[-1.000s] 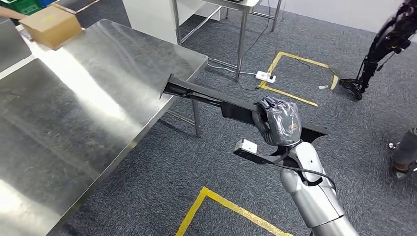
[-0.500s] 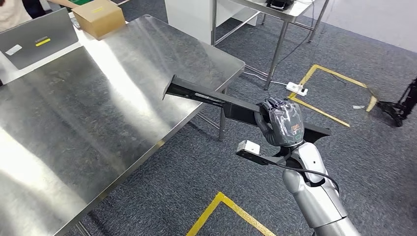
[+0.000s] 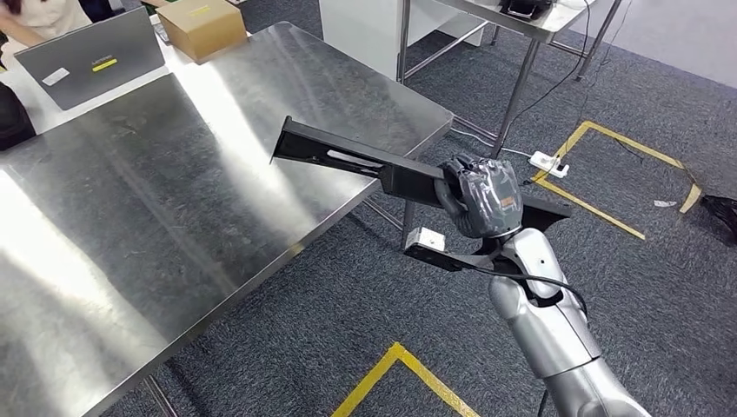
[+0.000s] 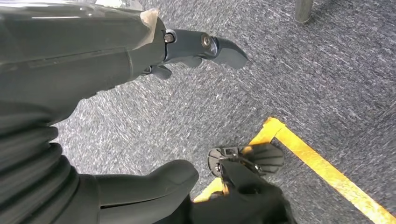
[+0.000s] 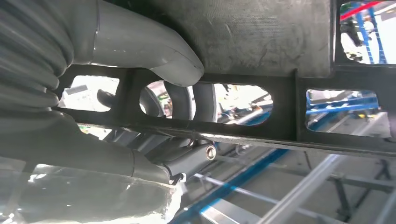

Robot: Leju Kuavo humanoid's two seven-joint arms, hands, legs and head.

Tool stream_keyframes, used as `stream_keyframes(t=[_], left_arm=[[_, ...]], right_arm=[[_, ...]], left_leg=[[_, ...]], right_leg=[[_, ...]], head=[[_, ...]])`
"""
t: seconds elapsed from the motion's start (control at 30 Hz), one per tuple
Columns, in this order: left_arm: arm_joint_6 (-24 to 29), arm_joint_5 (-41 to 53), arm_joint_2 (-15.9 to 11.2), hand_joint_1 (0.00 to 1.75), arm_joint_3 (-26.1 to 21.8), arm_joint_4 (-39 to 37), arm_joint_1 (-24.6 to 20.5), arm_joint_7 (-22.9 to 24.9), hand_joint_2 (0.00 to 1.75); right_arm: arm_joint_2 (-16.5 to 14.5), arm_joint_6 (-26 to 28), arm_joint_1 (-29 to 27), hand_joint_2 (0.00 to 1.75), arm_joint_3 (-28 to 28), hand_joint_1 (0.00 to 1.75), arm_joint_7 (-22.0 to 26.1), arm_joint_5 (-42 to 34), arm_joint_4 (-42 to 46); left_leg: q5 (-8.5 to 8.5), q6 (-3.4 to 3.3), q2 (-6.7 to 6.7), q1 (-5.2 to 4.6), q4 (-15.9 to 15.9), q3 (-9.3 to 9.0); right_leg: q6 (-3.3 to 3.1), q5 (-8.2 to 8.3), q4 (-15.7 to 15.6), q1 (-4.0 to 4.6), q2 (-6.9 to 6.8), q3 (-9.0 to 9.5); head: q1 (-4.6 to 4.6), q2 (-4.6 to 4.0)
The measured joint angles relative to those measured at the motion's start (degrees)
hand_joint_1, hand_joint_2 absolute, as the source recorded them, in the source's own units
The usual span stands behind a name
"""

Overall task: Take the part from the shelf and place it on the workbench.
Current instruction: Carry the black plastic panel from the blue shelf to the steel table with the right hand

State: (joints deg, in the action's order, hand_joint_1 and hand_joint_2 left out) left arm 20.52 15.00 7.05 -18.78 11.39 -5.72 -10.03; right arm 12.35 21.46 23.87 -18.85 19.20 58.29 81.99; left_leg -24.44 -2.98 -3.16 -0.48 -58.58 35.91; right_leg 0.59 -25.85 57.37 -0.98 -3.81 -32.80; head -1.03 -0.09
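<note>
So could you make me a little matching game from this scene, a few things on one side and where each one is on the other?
Things:
1. long black part
2. cardboard box
3. white power strip
4. left hand

Places:
A. on the grey carpet, by the yellow tape
B. hanging above the carpet, holding nothing
C. at the far end of the steel workbench
D. gripped by the right hand, one end out over the workbench

Pairs: 1-D, 2-C, 3-A, 4-B
</note>
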Motion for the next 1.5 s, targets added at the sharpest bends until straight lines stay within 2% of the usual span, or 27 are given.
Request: stream_keyframes(t=[0.03,0.1,0.17,0.27,0.33,0.37,0.43,0.47,0.53,0.6,0.63,0.7,0.77,0.83,0.87,0.9,0.97,1.0,1.07,1.13,1.2,1.3,1.33,1.37,1.4,1.47,1.5], left_arm=[[0.01,-0.04,-0.07,0.0,-0.05,0.01,-0.05,-0.04,1.75],[0.01,-0.1,-0.1,0.0,-0.22,0.01,0.0,-0.13,1.75],[0.02,-0.2,-0.05,0.0,-0.4,0.0,0.07,-0.21,1.75],[0.02,-0.26,0.05,0.0,-0.66,0.0,-0.04,-0.31,1.75],[0.03,-0.23,0.18,0.0,-0.86,-0.01,0.04,-0.31,1.75],[0.04,-0.22,0.24,0.0,-0.92,-0.01,0.15,-0.3,1.75],[0.07,-0.18,0.27,0.0,-1.01,-0.02,0.37,-0.32,1.75],[0.07,-0.16,0.22,0.0,-1.07,-0.02,0.4,-0.37,1.75],[0.07,-0.14,0.11,0.0,-1.22,-0.02,0.53,-0.52,1.75],[0.04,-0.14,-0.02,0.0,-1.32,-0.03,0.86,-0.64,1.75],[0.01,-0.13,-0.09,0.0,-1.34,-0.03,1.04,-0.7,1.75],[-0.07,-0.09,-0.22,0.0,-1.37,-0.03,1.09,-0.84,1.75],[-0.14,-0.01,-0.21,0.0,-1.37,-0.02,0.99,-0.99,1.75],[-0.3,-0.01,-0.21,0.0,-1.37,-0.02,0.99,-1.41,1.75],[-0.55,-0.14,-0.21,0.0,-1.38,-0.02,1.0,-2.16,1.75],[-0.85,-0.44,-0.21,0.0,-1.43,0.01,1.0,-3.38,1.75],[-1.2,-1.31,-0.28,0.0,-1.81,0.14,0.86,-6.67,1.75],[-1.11,-1.7,-0.32,0.0,-2.12,0.22,0.69,-8.33,1.75],[-0.86,-2.33,-0.4,0.0,-2.79,0.37,0.37,-10.97,1.75],[-0.67,-2.99,-0.4,0.0,-3.46,0.48,0.26,-12.88,1.75],[-0.18,-3.43,-0.34,0.0,-4.1,0.58,0.14,-14.37,1.75],[1.03,-3.39,-0.14,0.0,-4.62,0.61,-0.42,-15.15,1.75],[1.35,-3.29,-0.04,0.0,-4.73,0.61,-0.51,-15.2,1.75],[1.57,-3.2,0.06,0.0,-4.84,0.61,-0.5,-15.33,1.75],[1.72,-3.12,0.16,0.0,-4.97,0.61,-0.47,-15.54,1.75],[2.13,-2.99,0.33,0.0,-5.21,0.61,-0.42,-16.1,1.75],[2.47,-2.92,0.39,0.0,-5.3,0.61,-0.45,-16.33,1.75]], right_arm=[[-0.16,-0.21,0.63,1.75,-0.2,1.68,0.01,-0.07,-0.42],[-0.67,-0.48,1.66,1.75,-0.71,1.68,0.01,-0.16,-1.28],[-1.19,-0.72,2.74,1.75,-1.21,1.68,0.0,0.02,-2.23],[-1.54,-1.07,3.88,1.75,-1.9,1.68,-0.32,0.74,-3.96],[-1.62,-1.11,3.96,1.75,-2.38,1.68,-0.66,1.16,-5.08],[-1.67,-1.1,4.0,1.75,-2.57,1.68,-0.78,1.27,-5.49],[-1.75,-1.07,4.17,1.75,-2.91,1.68,-0.86,1.42,-6.08],[-1.8,-1.04,4.34,1.75,-3.14,1.68,-0.88,1.5,-6.35],[-1.96,-1.03,4.59,1.75,-3.66,1.68,-0.91,1.67,-6.86],[-2.19,-1.03,4.74,1.75,-4.11,1.68,-0.93,1.73,-7.23],[-2.31,-1.03,4.83,1.75,-4.27,1.68,-0.96,1.74,-7.35],[-2.45,-1.03,5.0,1.75,-4.53,1.68,-1.01,1.79,-7.57],[-2.5,-1.03,5.03,1.75,-4.81,1.68,-1.08,1.98,-7.83],[-2.51,-1.04,4.97,1.75,-5.22,1.68,-1.37,2.27,-8.19],[-2.51,-1.04,4.94,1.75,-5.4,1.68,-1.64,2.45,-8.35],[-2.52,-1.05,4.93,1.75,-5.55,1.68,-1.96,2.58,-8.45],[-2.51,-1.05,4.91,1.75,-5.78,1.68,-2.51,2.78,-8.5],[-2.46,-1.06,4.88,1.75,-5.85,1.68,-2.67,2.79,-8.5],[-2.39,-1.16,4.75,1.75,-6.03,1.68,-2.81,2.86,-8.56],[-2.45,-1.31,4.71,1.75,-6.36,1.68,-2.85,3.08,-8.68],[-2.51,-1.37,4.85,1.75,-6.69,1.68,-2.87,3.41,-8.91],[-2.57,-1.48,4.98,1.75,-7.11,1.68,-3.05,4.11,-9.76],[-2.62,-1.54,4.97,1.75,-7.28,1.68,-3.17,4.4,-10.14],[-2.7,-1.6,5.01,1.75,-7.46,1.68,-3.32,4.67,-10.53],[-2.79,-1.69,5.14,1.75,-7.63,1.68,-3.45,4.9,-10.9],[-2.94,-1.93,5.67,1.75,-7.91,1.68,-3.63,5.25,-11.73],[-3.04,-2.1,6.06,1.75,-8.04,1.68,-3.65,5.42,-12.24]], left_leg=[[-0.04,-0.32,-0.33,-0.27,0.76,-0.32],[0.25,-0.75,0.68,-0.26,1.56,-0.73],[1.05,-1.34,1.76,0.03,3.14,-1.8],[1.6,-1.8,3.52,0.18,3.93,-2.45],[1.51,-1.7,5.08,0.28,3.82,-2.48],[1.38,-1.52,5.84,0.4,3.64,-2.49],[0.68,-0.71,7.24,0.71,2.59,-2.32],[0.14,-0.18,7.85,0.79,1.74,-2.0],[-0.64,0.58,8.68,0.8,0.49,-1.26],[-0.85,0.82,9.08,0.99,0.26,-0.93],[-1.15,0.97,8.64,1.08,-0.1,-0.81],[-3.18,1.47,6.34,1.2,-3.71,0.84],[-6.4,1.86,3.96,1.25,-11.14,4.74],[-7.56,1.84,3.35,1.29,-16.18,7.9],[-6.62,1.64,3.29,1.25,-15.72,8.01],[-4.8,1.24,3.15,1.15,-13.03,6.9],[-1.18,-0.05,1.51,0.55,-5.14,2.95],[-0.31,-0.62,0.59,0.12,-2.24,1.46],[-0.35,-1.19,-0.2,-0.57,-0.39,0.61],[0.02,-1.45,0.79,-0.55,0.69,0.01],[0.8,-1.77,1.84,-0.14,2.39,-1.27],[1.19,-2.03,3.68,0.05,3.12,-1.99],[1.12,-1.97,4.41,0.07,3.07,-2.02],[1.0,-1.84,5.16,0.12,2.96,-2.05],[0.82,-1.6,5.91,0.21,2.73,-2.08],[0.15,-0.82,7.25,0.36,1.74,-1.89],[-0.26,-0.39,7.8,0.34,1.08,-1.59]], right_leg=[[0.24,-0.11,-0.1,-0.02,-0.44,0.12],[0.8,-0.25,-0.36,0.06,-1.11,0.36],[1.05,-1.03,1.13,0.23,0.26,-0.18],[0.69,-4.95,11.31,-0.11,3.09,-5.32],[1.33,-5.85,15.88,-0.48,3.38,-8.19],[2.01,-4.87,14.81,-0.66,3.46,-8.02],[3.6,-1.39,7.39,-1.26,4.18,-4.89],[3.86,-0.14,3.98,-1.44,4.72,-3.25],[3.27,0.57,1.04,-1.4,5.35,-1.76],[2.22,0.49,1.19,-1.24,4.85,-1.72],[1.91,0.47,1.17,-1.3,4.62,-1.63],[1.17,0.33,1.09,-1.43,4.02,-1.33],[0.57,0.05,1.08,-1.06,3.31,-1.13],[0.23,-0.2,1.08,-0.71,2.49,-1.0],[0.1,-0.3,1.08,-0.54,2.07,-0.89],[0.03,-0.43,1.08,-0.36,1.67,-0.73],[-0.03,-0.72,1.02,-0.06,0.9,-0.29],[0.09,-0.89,0.96,0.05,0.52,-0.12],[0.47,-1.13,0.75,0.08,-0.34,0.11],[1.0,-1.27,0.45,0.23,-0.85,0.41],[1.04,-2.45,2.6,0.4,0.74,-0.34],[0.5,-6.41,13.06,0.09,3.21,-5.69],[0.71,-6.91,15.48,-0.02,3.33,-7.28],[1.18,-6.49,15.88,-0.15,3.39,-7.93],[1.85,-5.04,13.79,-0.3,3.48,-7.33],[3.11,-1.34,6.06,-0.73,4.52,-4.18],[3.2,-0.14,3.03,-0.87,5.02,-2.84]], head=[[0.03,0.0],[0.03,0.0],[0.14,0.0],[0.29,0.01],[0.35,0.01],[0.36,0.02],[0.42,0.01],[0.48,0.01],[0.55,0.0],[0.51,0.0],[0.49,0.0],[0.15,0.01],[-0.17,0.01],[-0.17,0.01],[-0.17,0.0],[-0.17,0.01],[-0.13,0.01],[-0.1,0.01],[-0.1,0.0],[-0.12,0.01],[0.04,0.01],[0.24,0.0],[0.28,0.0],[0.3,0.01],[0.3,0.0],[0.33,0.01],[0.37,0.01]])
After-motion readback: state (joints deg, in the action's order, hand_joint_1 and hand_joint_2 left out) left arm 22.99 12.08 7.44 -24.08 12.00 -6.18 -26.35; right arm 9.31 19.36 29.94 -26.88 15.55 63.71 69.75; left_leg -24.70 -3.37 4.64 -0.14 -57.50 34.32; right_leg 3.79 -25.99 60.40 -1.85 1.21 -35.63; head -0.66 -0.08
